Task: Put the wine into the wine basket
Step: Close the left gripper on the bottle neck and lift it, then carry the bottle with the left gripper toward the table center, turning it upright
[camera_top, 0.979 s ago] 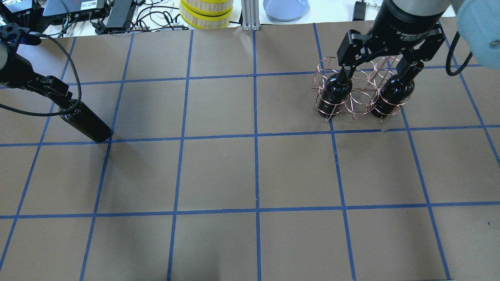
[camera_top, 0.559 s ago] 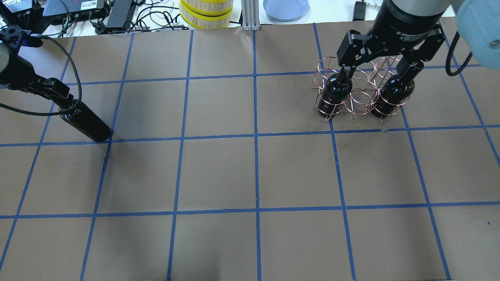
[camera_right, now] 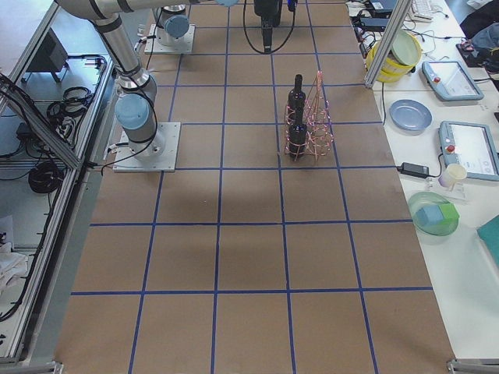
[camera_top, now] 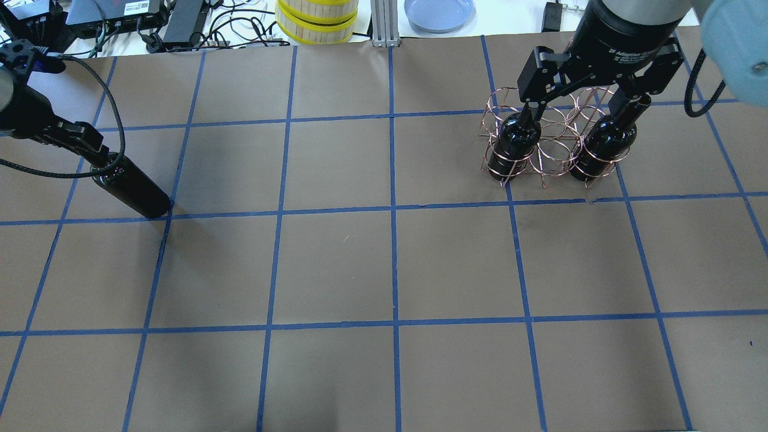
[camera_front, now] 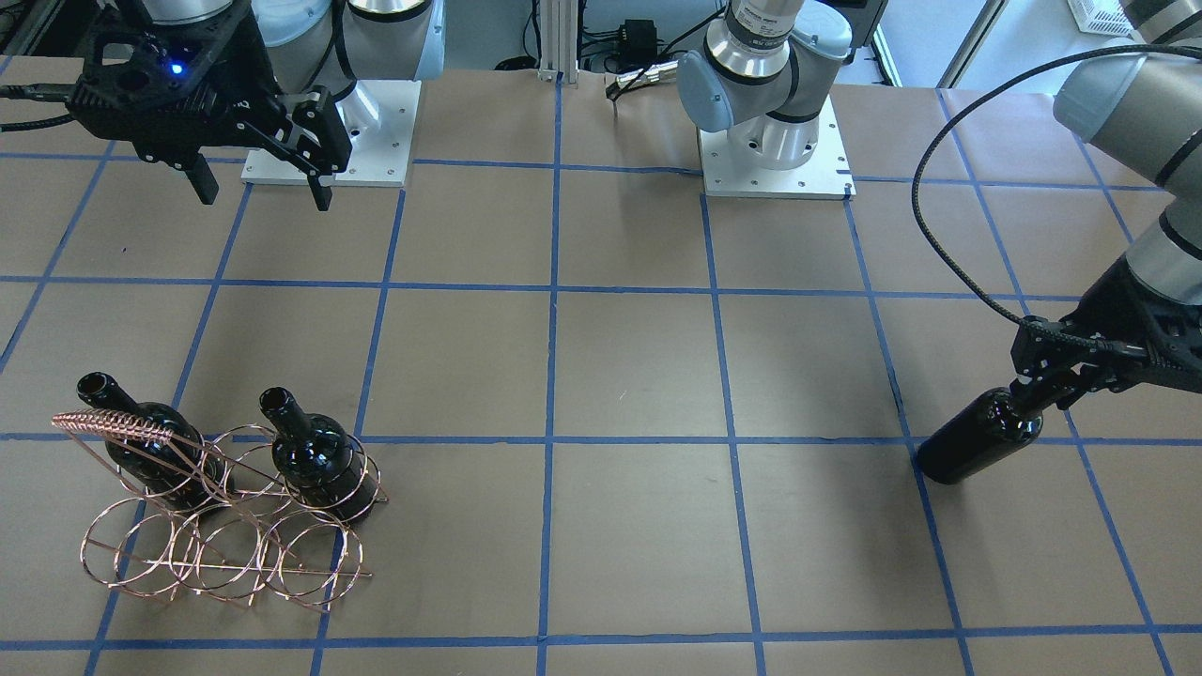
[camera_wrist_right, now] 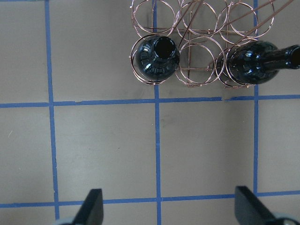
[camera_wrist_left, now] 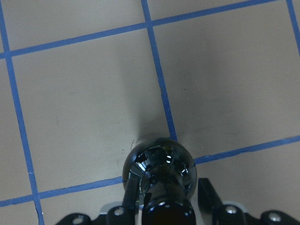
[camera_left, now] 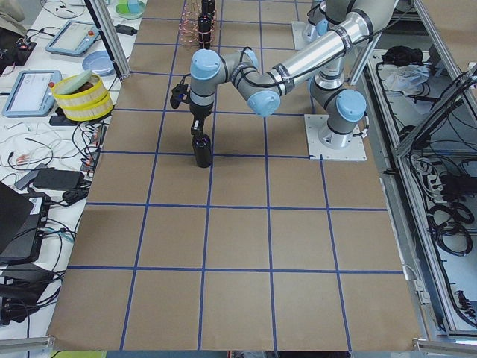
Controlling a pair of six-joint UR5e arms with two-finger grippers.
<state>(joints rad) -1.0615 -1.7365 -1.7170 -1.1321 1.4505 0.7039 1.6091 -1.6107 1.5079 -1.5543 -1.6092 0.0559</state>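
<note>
At the robot's left end of the table (camera_top: 336, 264), the left gripper (camera_front: 1040, 392) straddles the neck of the wine (camera_front: 977, 441). Versus a second ago the wrist has barely crept and the bottle hasn't shifted, so no lift yet. Fingers sit close in, but I can't tell if they're clamped. The left side view shows the bottle upright on the table, while overhead slants it. The right gripper (camera_front: 263, 188) is wide open and empty, above bare table beside the wine basket (camera_front: 235, 526). Its wrist view shows the middle place free between the two seated bottles (camera_wrist_right: 154, 63).
</note>
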